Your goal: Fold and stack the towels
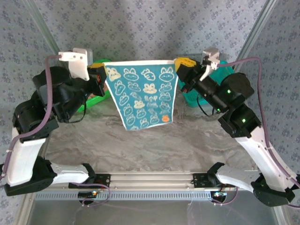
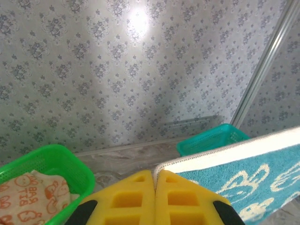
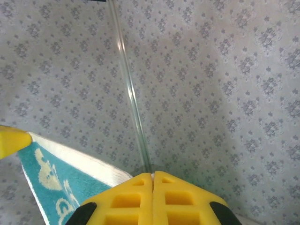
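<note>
Yellow waffle-moulded fingers (image 2: 126, 199) of the left gripper (image 2: 154, 176) are pressed together on one upper corner of the teal terry towel (image 1: 143, 96). The right gripper (image 3: 153, 176) pinches the other corner likewise. The towel hangs above the marbled table (image 1: 150, 145), white hem uppermost and taut, long axis top to bottom, cream bunny print facing the camera, lower edge narrowing downward. Both arms are raised, elbows out, wrists turned inward. Behind stand a green mesh basket (image 2: 70, 164) holding an orange-printed cream cloth (image 2: 28, 197), and a teal basket (image 2: 211, 138).

White arms (image 1: 28, 157) carry black joints (image 1: 29, 116), mauve cables (image 1: 264, 123), yellow gripper fingers (image 2: 126, 199).
</note>
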`<state>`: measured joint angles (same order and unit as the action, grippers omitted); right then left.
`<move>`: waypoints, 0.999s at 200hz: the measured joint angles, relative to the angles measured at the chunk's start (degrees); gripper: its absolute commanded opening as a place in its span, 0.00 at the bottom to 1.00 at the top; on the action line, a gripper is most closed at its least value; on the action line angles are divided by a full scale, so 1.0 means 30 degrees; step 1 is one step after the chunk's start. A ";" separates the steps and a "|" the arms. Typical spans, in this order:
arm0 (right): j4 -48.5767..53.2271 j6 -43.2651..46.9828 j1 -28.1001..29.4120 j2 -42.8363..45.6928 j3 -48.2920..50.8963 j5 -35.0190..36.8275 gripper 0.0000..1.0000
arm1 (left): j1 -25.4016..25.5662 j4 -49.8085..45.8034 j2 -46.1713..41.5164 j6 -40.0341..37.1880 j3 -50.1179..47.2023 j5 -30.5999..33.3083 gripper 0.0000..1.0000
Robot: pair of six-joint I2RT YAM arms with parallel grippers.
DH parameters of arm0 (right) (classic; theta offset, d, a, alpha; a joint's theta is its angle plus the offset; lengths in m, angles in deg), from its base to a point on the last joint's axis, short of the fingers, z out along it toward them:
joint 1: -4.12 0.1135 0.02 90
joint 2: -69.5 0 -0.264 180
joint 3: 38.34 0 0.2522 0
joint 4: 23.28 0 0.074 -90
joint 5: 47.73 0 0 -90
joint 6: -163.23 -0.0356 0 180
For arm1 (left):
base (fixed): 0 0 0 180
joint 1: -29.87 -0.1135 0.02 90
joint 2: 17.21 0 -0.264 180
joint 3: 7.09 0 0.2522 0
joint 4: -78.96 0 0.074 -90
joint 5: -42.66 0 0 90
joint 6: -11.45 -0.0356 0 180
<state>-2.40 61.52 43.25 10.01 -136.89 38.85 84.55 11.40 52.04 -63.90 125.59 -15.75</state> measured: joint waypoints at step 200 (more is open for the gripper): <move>-0.2404 -0.2295 -0.7978 -1.3143 0.0962 -0.6149 0.00 | -1.0083 0.5756 1.0265 0.2412 -0.5952 -0.8378 0.00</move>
<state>-9.61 54.64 19.32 -29.42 -134.01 20.40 54.30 28.67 82.84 -56.66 107.73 -40.89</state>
